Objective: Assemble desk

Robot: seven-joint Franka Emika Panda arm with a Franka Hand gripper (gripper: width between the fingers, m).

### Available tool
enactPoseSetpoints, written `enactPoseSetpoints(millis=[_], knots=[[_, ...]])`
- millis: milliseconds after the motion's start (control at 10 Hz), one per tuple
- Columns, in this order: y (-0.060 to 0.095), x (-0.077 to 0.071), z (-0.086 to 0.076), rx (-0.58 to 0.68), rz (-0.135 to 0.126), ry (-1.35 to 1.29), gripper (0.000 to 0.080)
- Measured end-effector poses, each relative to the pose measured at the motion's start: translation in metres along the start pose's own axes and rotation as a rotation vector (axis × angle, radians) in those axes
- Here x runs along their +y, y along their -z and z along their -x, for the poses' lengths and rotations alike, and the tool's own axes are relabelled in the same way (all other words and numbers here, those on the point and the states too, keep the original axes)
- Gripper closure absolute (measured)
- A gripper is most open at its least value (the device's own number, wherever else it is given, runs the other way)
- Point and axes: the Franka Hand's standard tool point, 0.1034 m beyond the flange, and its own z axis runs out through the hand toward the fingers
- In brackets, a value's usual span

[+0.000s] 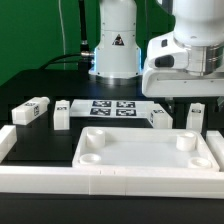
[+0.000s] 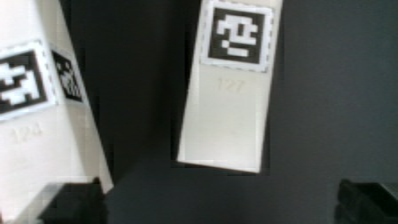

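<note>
So the gripper (image 1: 196, 98) is wide open and holding nothing, hanging right over one white leg (image 1: 195, 117) lying on the bench (image 1: 40, 140) at the exterior view's right. In the wrist view that leg (image 2: 231, 90) lines up with the gap between the fingertips (image 2: 71, 203) and touches neither, so I'd guess it's squaring up for a grab. The tabletop (image 1: 145, 152) lies in front with its corner sockets facing up, snug against the white rail (image 1: 100, 185), probably so it can't slide.
</note>
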Motion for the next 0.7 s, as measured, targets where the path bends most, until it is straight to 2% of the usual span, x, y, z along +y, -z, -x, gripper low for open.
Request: enactPoseSetpoints(millis=[100,700], knots=[[-0.001,0.001,-0.002,-0.043,0.001,-0.004,0.0151],[-0.012,0.001,0.011,-0.462,0.036,-0.022,0.0151]])
